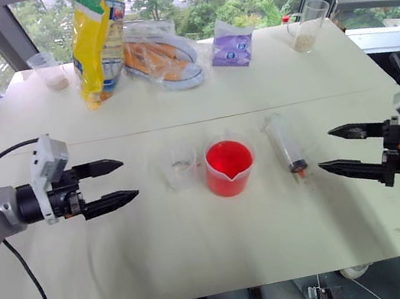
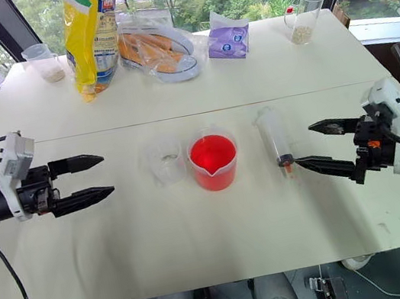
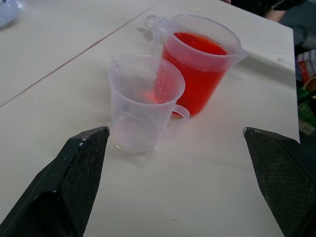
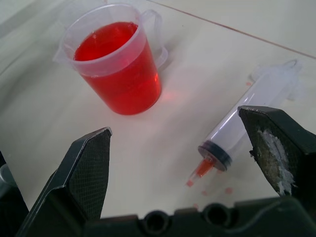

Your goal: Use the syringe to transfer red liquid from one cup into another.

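A red beaker full of red liquid stands at the middle of the white table. Just to its left is the small clear cup, empty. The syringe lies flat to the beaker's right, its orange tip toward the table's near edge, with small red drops beside the tip. My left gripper hovers open to the left of the clear cup, pointing at it. My right gripper hovers open just right of the syringe. Both hold nothing.
Along the far edge lie a yellow bag, a clear packet with orange food, a purple pouch and two glasses with beige grains. A seam crosses the table.
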Tool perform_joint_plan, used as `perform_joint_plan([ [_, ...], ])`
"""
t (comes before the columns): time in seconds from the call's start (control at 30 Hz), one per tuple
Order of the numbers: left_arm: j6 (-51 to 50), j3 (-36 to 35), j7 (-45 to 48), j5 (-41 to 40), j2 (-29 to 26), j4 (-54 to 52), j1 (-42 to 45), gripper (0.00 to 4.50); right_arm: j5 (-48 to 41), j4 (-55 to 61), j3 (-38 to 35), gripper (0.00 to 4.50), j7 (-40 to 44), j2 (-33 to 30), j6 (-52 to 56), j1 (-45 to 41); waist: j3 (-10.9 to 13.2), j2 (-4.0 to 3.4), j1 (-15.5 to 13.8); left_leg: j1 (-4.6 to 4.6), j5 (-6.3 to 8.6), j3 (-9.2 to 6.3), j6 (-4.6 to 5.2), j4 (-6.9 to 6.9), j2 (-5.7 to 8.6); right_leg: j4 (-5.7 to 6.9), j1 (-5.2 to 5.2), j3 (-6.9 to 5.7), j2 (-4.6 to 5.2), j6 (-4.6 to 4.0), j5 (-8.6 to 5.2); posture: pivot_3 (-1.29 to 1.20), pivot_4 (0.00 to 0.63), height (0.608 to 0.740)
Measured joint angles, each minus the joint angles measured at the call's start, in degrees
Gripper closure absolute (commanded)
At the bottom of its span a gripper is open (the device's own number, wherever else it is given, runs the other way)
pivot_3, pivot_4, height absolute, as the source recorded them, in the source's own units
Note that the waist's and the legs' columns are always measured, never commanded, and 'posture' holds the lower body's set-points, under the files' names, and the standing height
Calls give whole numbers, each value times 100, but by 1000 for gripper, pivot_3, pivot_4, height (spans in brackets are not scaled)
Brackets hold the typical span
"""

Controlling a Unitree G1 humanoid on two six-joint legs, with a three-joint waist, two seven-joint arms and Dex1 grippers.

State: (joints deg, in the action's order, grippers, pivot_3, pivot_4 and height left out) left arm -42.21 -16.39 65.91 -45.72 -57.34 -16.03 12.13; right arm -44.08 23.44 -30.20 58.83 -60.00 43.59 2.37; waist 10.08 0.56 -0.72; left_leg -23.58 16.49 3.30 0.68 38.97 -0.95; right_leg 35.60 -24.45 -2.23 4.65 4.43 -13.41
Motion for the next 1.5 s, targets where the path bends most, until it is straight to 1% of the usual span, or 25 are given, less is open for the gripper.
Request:
perform_joint_plan([
  [0.37,-293,-4,30,-213,-98,-225,105,0,-15,16,11,20,-33,3,164,-42,0,0,-2,0,0,1,0,2,1,3,1,1,-7,1,1,0,150,740],
  [0.7,-366,-5,24,-239,-98,-264,154,0,-130,20,100,20,-230,3,494,-360,0,0,1,1,-1,4,0,3,1,7,0,1,-10,1,1,0,150,740],
  [0.93,-365,-5,22,-240,-97,-323,143,0,-185,17,449,20,-482,1,747,-841,0,0,4,2,-1,4,0,6,1,11,0,2,-10,2,1,0,150,740],
  [1.1,-361,21,17,-246,-86,-337,220,0,-206,-245,1233,20,-1021,-100,1573,-1926,1,-1,27,6,-2,10,-1,9,2,25,-7,10,-8,0,0,0,150,740],
  [1.2,-330,186,26,-225,1,-322,367,0,-201,-676,2102,20,-1222,-216,2561,-3167,3,-3,39,7,-3,17,-2,10,2,34,-15,20,0,-1,0,0,150,740],
  [1.27,-299,271,17,-210,102,-311,398,0,-154,-993,2590,20,-1358,-136,3127,-3853,3,-2,47,6,-3,16,-2,10,1,35,-17,23,0,-2,0,0,150,740],
  [1.37,-200,445,-19,-151,290,-295,480,0,68,-1706,3353,20,-1532,158,3924,-4795,3,-2,50,0,-3,21,-2,9,2,35,-22,30,0,-3,0,0,150,740],
  [1.5,-118,557,-72,-105,420,-273,599,0,480,-2679,4222,20,-1587,427,4440,-5688,3,-2,46,-3,-3,27,-1,10,7,39,-27,30,-2,-2,1,0,150,740],
])
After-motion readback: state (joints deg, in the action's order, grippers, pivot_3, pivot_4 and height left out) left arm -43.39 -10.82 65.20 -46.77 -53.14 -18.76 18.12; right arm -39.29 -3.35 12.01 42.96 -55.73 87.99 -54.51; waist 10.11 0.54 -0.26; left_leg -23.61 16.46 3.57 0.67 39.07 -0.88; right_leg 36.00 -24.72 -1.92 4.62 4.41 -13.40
